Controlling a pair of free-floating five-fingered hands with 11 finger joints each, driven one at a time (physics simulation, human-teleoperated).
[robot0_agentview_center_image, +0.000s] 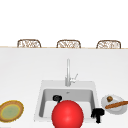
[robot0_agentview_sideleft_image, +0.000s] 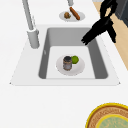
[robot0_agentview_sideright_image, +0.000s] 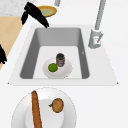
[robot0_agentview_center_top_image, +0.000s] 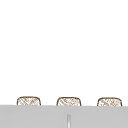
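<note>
My left hand (robot0_agentview_center_image: 57, 98) hangs over the left part of the sink (robot0_agentview_center_image: 40, 100). In the left side view its straight fingers (robot0_agentview_sideleft_image: 87, 37) slant down toward the basin, touching nothing; it is also high in the right side view (robot0_agentview_sideright_image: 35, 13). On the basin floor a white plate (robot0_agentview_sideleft_image: 79, 68) carries a dark jar (robot0_agentview_sideleft_image: 67, 63) and a lime (robot0_agentview_sideleft_image: 75, 59), seen again as plate (robot0_agentview_sideright_image: 67, 70), jar (robot0_agentview_sideright_image: 60, 59) and lime (robot0_agentview_sideright_image: 52, 67). My right hand (robot0_agentview_center_image: 98, 114) floats by the sink's front right corner (robot0_agentview_sideleft_image: 108, 7) (robot0_agentview_sideright_image: 2, 56). A big red ball (robot0_agentview_center_image: 67, 114) covers the sink's front.
A tall faucet (robot0_agentview_center_image: 68, 72) stands behind the basin. Right of the sink a white plate (robot0_agentview_center_image: 112, 110) bears a long brown stick (robot0_agentview_center_image: 116, 104) and a round brown item (robot0_agentview_center_image: 109, 98). A yellow-green plate (robot0_agentview_center_image: 11, 110) lies on the left counter. Wicker stools (robot0_agentview_center_image: 29, 43) line the back.
</note>
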